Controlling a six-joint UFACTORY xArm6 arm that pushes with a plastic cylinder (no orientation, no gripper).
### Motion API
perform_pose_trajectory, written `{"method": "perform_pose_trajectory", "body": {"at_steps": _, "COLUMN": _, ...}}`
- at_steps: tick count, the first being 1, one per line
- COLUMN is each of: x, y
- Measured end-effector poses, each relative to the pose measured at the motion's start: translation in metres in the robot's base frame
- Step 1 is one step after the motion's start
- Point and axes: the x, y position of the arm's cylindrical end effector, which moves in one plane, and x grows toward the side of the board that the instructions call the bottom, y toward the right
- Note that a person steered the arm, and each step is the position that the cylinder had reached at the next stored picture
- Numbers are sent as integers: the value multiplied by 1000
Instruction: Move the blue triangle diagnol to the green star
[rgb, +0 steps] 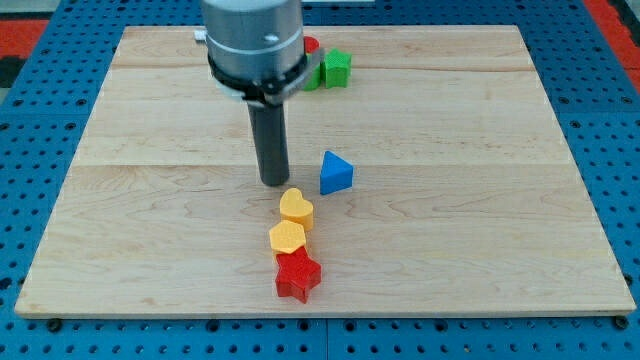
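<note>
The blue triangle (335, 173) lies near the middle of the wooden board (480, 200). My tip (274, 182) rests on the board just to the view's left of it, a small gap apart, and just above the yellow heart (296, 208). A green block (336, 68) sits near the view's top; its shape is hard to make out. A second green piece (312, 77) shows beside it, partly hidden behind the arm.
Below the yellow heart lie a yellow hexagon-like block (287, 238) and a red star (297, 276), in a line toward the view's bottom. A red block (311, 44) peeks out behind the arm at the top.
</note>
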Motion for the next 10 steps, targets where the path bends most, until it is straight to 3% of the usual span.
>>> {"method": "perform_pose_trajectory", "body": {"at_steps": 2, "x": -92, "y": -61}}
{"method": "perform_pose_trajectory", "body": {"at_steps": 3, "x": -96, "y": -117}}
{"method": "perform_pose_trajectory", "body": {"at_steps": 4, "x": -158, "y": -164}}
{"method": "perform_pose_trajectory", "body": {"at_steps": 5, "x": -226, "y": -164}}
{"method": "perform_pose_trajectory", "body": {"at_steps": 6, "x": -259, "y": -164}}
{"method": "perform_pose_trajectory", "body": {"at_steps": 7, "x": -211, "y": -147}}
{"method": "perform_pose_trajectory", "body": {"at_steps": 8, "x": -124, "y": -96}}
{"method": "perform_pose_trajectory", "body": {"at_steps": 10, "x": -26, "y": -7}}
